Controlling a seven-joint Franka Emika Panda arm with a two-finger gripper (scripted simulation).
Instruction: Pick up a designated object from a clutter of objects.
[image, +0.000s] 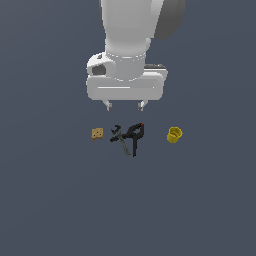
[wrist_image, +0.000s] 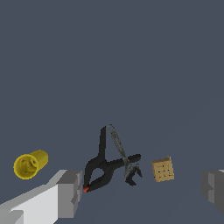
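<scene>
1. Hovering spread wide and empty, the gripper (image: 125, 105) hangs above the black clamp (image: 135, 136), not the target.
2. On the exterior view's left of that clamp, just beside the wrench (image: 118, 136), lies the tan dotted block (image: 97, 133), flat on the tabletop (image: 60, 200).
3. Well beyond the clamp's other side sits the yellow cup (image: 174, 135); the block's outer side looks open.

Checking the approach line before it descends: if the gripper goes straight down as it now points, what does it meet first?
Probably the black clamp, which lies roughly under the open gripper; the tan block sits off to the exterior view's left. Depth is uncertain.
</scene>
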